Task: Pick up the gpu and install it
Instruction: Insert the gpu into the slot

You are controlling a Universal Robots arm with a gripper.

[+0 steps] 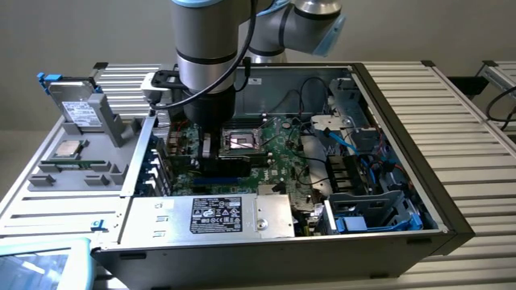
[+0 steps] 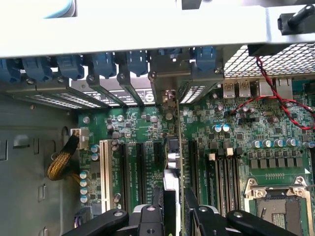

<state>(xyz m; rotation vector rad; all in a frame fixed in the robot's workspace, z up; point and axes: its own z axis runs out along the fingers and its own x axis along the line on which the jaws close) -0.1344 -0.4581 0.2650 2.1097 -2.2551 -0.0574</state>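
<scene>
Green gpu (image 2: pixel 174 157) edge-on between the gripper (image 2: pixel 177 209) fingers, both tight against it, upright over the motherboard (image 2: pixel 236 142).

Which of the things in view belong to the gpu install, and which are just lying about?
In the job: gpu, edge-on over the motherboard slots; gripper closed on it; open computer case.
Lying about: hard drive and CPU chip on the grey tray at the exterior view's left.

Silver-grey tubular arm (image 1: pixel 205 36), pale blue joint caps (image 1: pixel 330 33), black cable (image 1: pixel 246 60) alongside, black tool (image 2: pixel 173 199) with screws.
</scene>
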